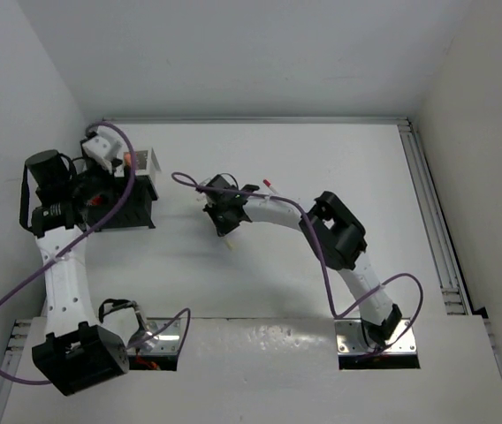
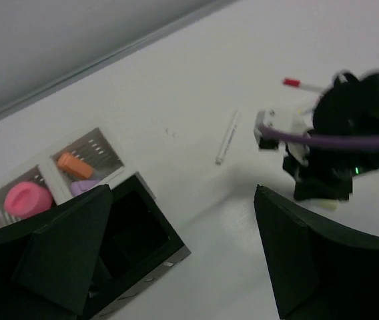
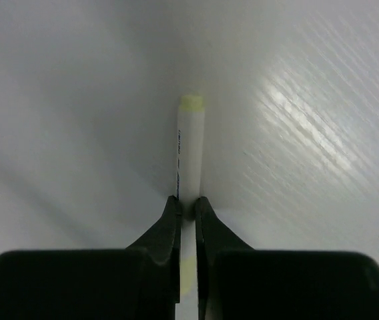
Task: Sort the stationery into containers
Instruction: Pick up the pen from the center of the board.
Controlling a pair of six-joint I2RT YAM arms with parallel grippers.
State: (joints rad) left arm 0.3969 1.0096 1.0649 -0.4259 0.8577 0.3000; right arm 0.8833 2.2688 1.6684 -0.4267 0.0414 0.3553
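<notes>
Stationery of this sort is light, stiff and smooth-skinned, so I judge each pen wants a pinch across the barrel near its middle, where it will not tip or roll out of the fingers. At the upper left of the top view, the black organizer (image 1: 125,210) adjoins the white bin (image 1: 148,160). The left wrist view shows a pink piece (image 2: 26,199) and an orange piece (image 2: 75,165) lying in separate sections of that bin. The left gripper (image 2: 183,200) hangs by the organizer, its jaws spread wide with nothing between them. Right of it in that view, a white pen (image 2: 227,137) lies loose on the table (image 2: 176,87). In the middle of the top view, the right gripper (image 1: 225,218) sits low at the table. Its wrist view shows the jaws nearly together, pinching a white marker (image 3: 191,147) partway along the barrel, its yellow end toward the top of the frame. The hold looks narrow, and a smooth barrel could swivel in it. A red-tipped pen (image 1: 273,187) lies just to the right.
</notes>
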